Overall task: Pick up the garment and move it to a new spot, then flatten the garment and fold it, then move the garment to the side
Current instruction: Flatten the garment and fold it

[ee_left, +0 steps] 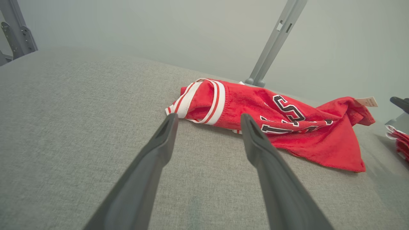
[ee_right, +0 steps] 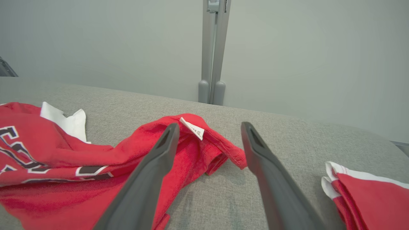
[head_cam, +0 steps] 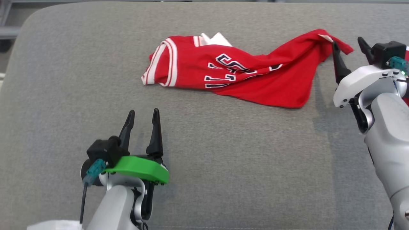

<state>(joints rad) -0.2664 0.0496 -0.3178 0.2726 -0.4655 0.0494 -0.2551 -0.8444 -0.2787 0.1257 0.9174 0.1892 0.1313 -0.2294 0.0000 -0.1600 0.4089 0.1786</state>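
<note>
**Both grippers open, red garment crumpled on the grey cushion**

The right gripper (head_cam: 347, 41) has its two dark fingers spread wide and grips nothing. One corner of the garment (head_cam: 243, 76) lies slack on the cushion (head_cam: 223, 166) in the gap between those fingers. In the right wrist view, the corner's hemmed tip sits just inside the right finger of the right gripper (ee_right: 209, 125). A small white label (ee_right: 192, 127) shows beside the tip of the left finger. That finger runs over the red cloth, but whether it touches the cloth cannot be told. From this corner the rest of the garment (ee_right: 64, 159) stretches away to the gripper's left, bunched and wrinkled, with dark white-edged lettering on it. A bit of white cloth (ee_right: 67, 121) peeks out at its far edge. To this gripper's right, apart from the fingers, lies a folded stack of red and white cloth (ee_right: 367, 191).

The left gripper (head_cam: 143, 111) is also open and empty, its fingers parted above bare cushion. Ahead of the left gripper (ee_left: 208, 116), the garment (ee_left: 287, 127) lies just beyond the fingertips and extends off to the right. Its end with the white-and-red striped trim (ee_left: 204, 102) is the part nearest the tips and is not touching them. Past the cushion's far edge a grey metal post (ee_right: 212, 48) stands straight ahead of the right gripper.
</note>
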